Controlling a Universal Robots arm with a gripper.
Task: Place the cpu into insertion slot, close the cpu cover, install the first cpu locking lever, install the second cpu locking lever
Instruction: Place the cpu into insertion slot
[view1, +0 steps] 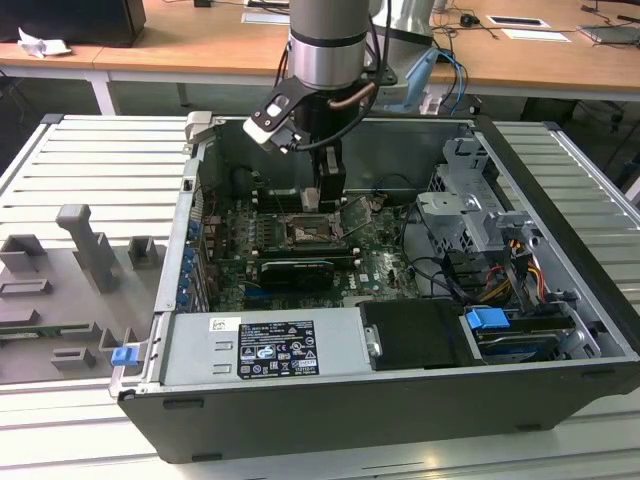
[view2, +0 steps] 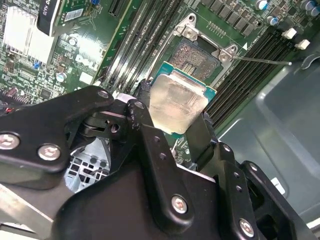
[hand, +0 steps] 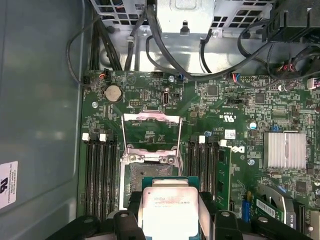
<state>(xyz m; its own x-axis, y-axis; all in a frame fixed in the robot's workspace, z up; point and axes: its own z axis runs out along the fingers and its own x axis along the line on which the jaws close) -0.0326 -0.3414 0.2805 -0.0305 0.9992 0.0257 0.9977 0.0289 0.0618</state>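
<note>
A: What's here, biggest first?
B: One open computer case (view1: 400, 410) on a ribbed surface (view1: 100, 170), with one green motherboard (hand: 225, 100) inside.
A: And the cpu (hand: 167, 202)?
B: One, clamped between the gripper's (view2: 175, 107) two fingers (view2: 150, 135), close over the one insertion slot (hand: 140, 175). The one cpu cover (hand: 150, 117) stands open.

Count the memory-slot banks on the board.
2. One bank lies on one side of the insertion slot, the other bank opposite; the gripper holding the cpu may hide more.
</note>
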